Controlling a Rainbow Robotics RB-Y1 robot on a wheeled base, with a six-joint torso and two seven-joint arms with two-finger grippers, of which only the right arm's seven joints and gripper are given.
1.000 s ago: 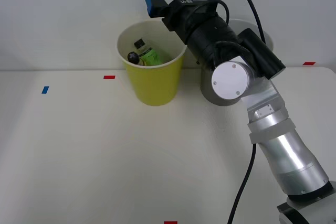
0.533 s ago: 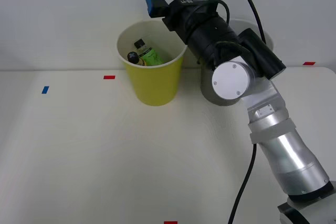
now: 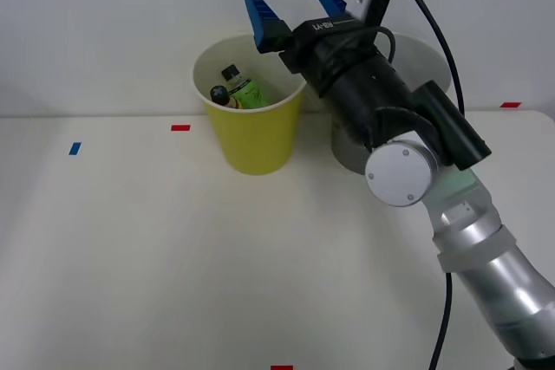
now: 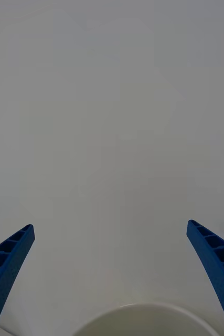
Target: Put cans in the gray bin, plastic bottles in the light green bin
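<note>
cream tabletop (image 3: 156,257) (red, blue tape marks) meets white wall (image 3: 104,23).

- Even, bright, diffuse light falls on my table (image 3: 130,249); I see no hard glare.
- Soft shadows sit beside the light green bin (image 3: 251,110) and under my arm.
- From my wrist, the wall reads flat pale gray, darker toward the edges.
- My blue fingers (image 4: 7,262) look crisp.

The small white letters on the black wrist housing (image 3: 332,24) read "RB-Y1", upside down.
</note>
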